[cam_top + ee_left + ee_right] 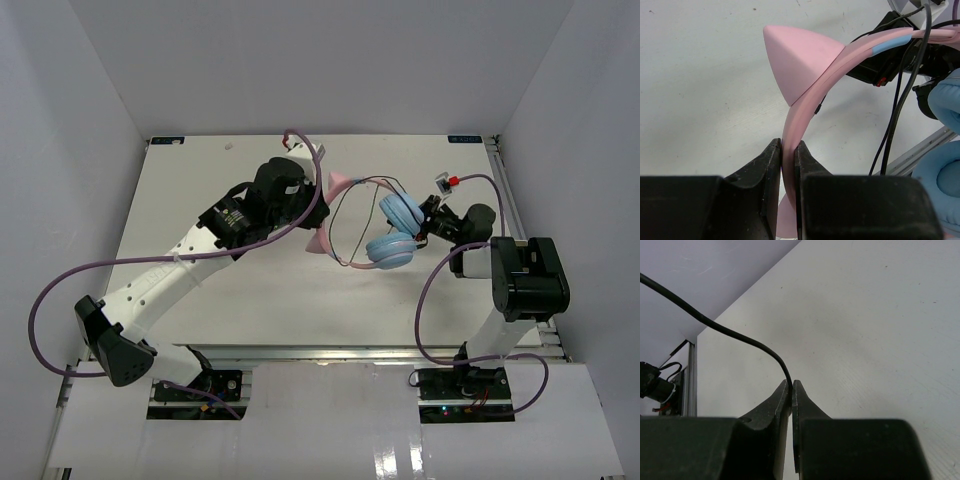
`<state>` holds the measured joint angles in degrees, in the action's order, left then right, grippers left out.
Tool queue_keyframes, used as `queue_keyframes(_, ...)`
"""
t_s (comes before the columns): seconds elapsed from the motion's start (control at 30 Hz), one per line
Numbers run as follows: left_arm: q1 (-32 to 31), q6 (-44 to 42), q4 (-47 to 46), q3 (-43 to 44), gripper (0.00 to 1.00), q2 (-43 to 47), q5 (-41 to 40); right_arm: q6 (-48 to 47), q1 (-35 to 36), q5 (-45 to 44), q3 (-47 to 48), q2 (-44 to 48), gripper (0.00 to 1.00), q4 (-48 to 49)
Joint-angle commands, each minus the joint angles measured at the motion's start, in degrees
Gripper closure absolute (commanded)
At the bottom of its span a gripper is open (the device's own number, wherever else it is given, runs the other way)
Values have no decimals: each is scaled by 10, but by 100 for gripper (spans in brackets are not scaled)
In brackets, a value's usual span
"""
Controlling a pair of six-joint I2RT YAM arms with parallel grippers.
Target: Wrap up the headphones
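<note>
As both arms reach inward, headphones (390, 250) bridge them.
Left gripper (788, 150) clamps smooth pink headband (840, 56); right gripper (791, 388) pinches thin black cord (740, 338).

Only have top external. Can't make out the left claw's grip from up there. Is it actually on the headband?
Observer: Yes. The left wrist view shows the left claw shut on the pink headband, just below a cat-ear point.
Operator: Right claw got the cord?
Observer: Yes. In the right wrist view the right claw pinches the thin black cord right at its fingertips.
Operator: Cord taut there?
Observer: Doesn't look it. The cord leaves the tips in a curve, rising up and off to the left of that view, not in a straight line.
</note>
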<state>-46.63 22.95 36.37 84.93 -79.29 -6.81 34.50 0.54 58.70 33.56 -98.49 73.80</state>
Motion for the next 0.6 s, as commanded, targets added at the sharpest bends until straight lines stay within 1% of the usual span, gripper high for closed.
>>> queue_keyframes(0.0, -2, 11, -12, 49, 100, 26, -8, -86, 2, 5, 8, -16, 92, -58)
queue_keyframes(0.07, -2, 9, -2, 66, 100, 22, -20, -122, 2, 8, 5, -17, 92, -108)
queue_keyframes(0.1, -1, 9, 2, 75, 100, 19, -28, -141, 2, 8, 0, -14, 92, -118)
queue_keyframes(0.17, -1, 10, 12, 91, 100, 11, -45, -187, 7, 5, -3, -4, 92, -195)
queue_keyframes(0.27, -1, 20, 20, 117, 100, -2, -69, -240, 21, 6, -6, 18, 92, -247)
queue_keyframes(0.47, -1, 52, 19, 144, 100, -31, -122, -257, 51, 21, -38, 69, 92, -253)
queue_keyframes(0.57, -1, 65, 5, 141, 100, -41, -154, -262, 61, 31, -56, 119, 92, -249)
